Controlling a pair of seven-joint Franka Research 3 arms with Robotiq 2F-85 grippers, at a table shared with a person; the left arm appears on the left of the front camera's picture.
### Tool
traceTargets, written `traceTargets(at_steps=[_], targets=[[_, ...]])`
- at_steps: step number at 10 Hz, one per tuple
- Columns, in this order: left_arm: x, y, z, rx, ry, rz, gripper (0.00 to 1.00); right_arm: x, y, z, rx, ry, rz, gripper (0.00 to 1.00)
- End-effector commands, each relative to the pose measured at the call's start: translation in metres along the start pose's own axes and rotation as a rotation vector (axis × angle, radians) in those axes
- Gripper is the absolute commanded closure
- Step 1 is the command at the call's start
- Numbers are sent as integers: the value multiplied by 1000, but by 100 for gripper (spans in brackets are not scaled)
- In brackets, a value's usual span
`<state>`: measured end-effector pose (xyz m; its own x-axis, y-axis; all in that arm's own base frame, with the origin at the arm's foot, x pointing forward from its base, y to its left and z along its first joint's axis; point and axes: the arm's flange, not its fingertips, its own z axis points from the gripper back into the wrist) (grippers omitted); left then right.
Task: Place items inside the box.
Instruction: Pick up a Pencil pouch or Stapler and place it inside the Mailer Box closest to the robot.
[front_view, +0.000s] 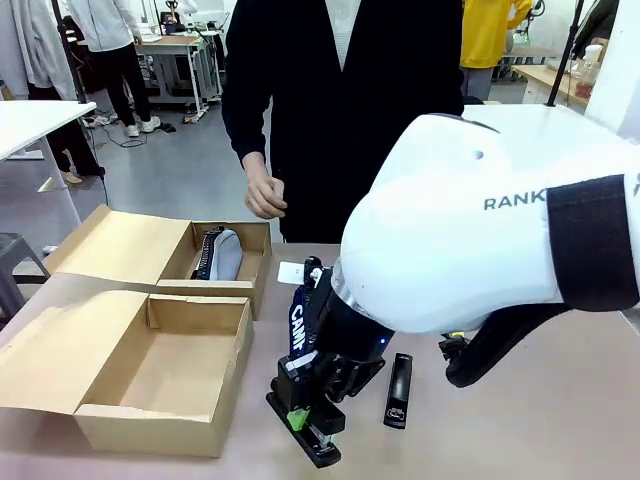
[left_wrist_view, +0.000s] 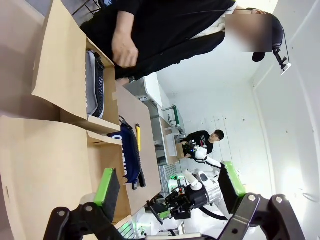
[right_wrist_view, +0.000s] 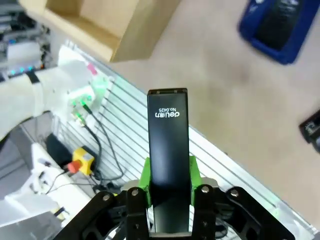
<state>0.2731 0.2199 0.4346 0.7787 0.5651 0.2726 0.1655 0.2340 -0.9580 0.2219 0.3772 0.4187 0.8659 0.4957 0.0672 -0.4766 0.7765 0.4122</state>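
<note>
My right gripper (front_view: 300, 412) hangs well above the near part of the table, shut on a black stapler (front_view: 320, 442). In the right wrist view its green pads (right_wrist_view: 145, 176) clamp the stapler (right_wrist_view: 167, 125) on both sides. Behind the gripper lies a navy pencil case (front_view: 299, 318) lettered "CAMP", and a slim black bar (front_view: 398, 390) lies to its right. A grey pencil case (front_view: 222, 254) rests in the far box (front_view: 255, 268). The near box (front_view: 160, 425) stands open to the left of the gripper. My left gripper (left_wrist_view: 169, 186) is open and holds nothing. A yellow utility knife (left_wrist_view: 138, 137) lies beside the navy case (left_wrist_view: 128, 150).
A person in black stands at the far side, one hand (front_view: 264, 192) loosely closed above the table. My right arm's big white housing (front_view: 470, 220) covers the far part of the table's right half. A white slip (front_view: 290, 272) lies by the far box. Both boxes have their flaps spread to the left.
</note>
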Motion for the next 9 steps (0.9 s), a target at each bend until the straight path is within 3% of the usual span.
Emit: traceTargets(at_steps=[1,4,6,7,9], targets=[[0,-2,-1,-18,-10,-18,0,18,39,-9,92,-162,25,69],[0,-2,-1,-18,-10,-18,0,69,75,-12,138,-325,-7,69],[0,-2,-1,-18,-10,-18,0,100,91,-36,178,-408,-116,69],[0,-2,-1,-18,-10,-18,0,115,93,-52,153,-476,-177,69],[0,-2,-1,-18,-10,-18,0,127,88,-69,47,-482,-197,69]])
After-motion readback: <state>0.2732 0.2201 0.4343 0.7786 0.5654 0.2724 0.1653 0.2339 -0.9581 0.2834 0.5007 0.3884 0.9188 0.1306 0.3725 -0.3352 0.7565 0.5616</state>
